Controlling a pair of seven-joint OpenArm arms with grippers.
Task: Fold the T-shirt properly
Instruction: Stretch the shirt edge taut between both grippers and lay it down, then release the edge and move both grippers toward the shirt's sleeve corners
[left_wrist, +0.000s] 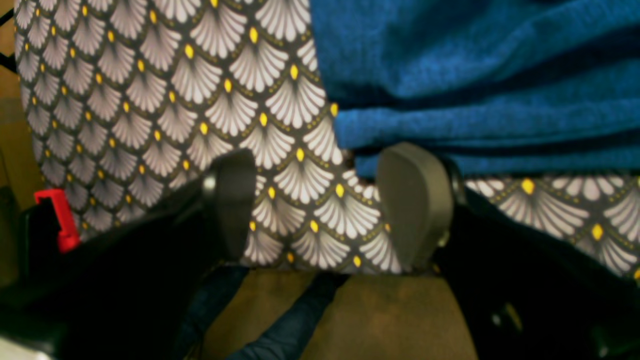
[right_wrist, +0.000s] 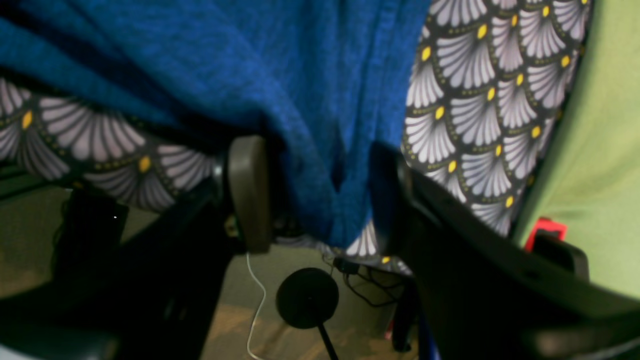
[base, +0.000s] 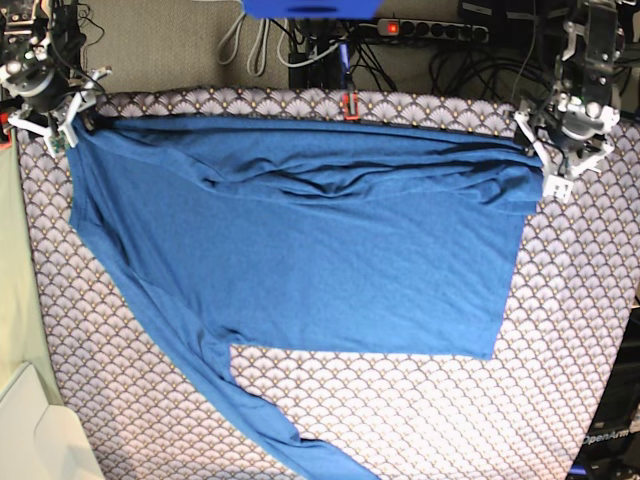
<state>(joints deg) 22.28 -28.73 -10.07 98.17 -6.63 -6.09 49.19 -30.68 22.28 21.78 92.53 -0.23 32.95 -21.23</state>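
The blue long-sleeved T-shirt (base: 300, 250) lies spread on the scallop-patterned table cloth (base: 400, 420), with one sleeve running to the front edge. My right gripper (base: 65, 125) is at the shirt's far left corner. In the right wrist view its jaws (right_wrist: 317, 192) stand apart with blue fabric (right_wrist: 250, 65) hanging between them. My left gripper (base: 553, 168) is at the shirt's far right corner. In the left wrist view it (left_wrist: 325, 210) is open and empty over the cloth (left_wrist: 150, 75), and the folded shirt edge (left_wrist: 475, 60) lies just beyond its right finger (left_wrist: 415, 205).
A power strip (base: 430, 30) and cables lie behind the table. A red clip (base: 350, 105) sits on the far table edge. A green surface (base: 10, 300) and a white object (base: 40, 440) are at the left. A round black stand base (right_wrist: 307, 297) is on the floor.
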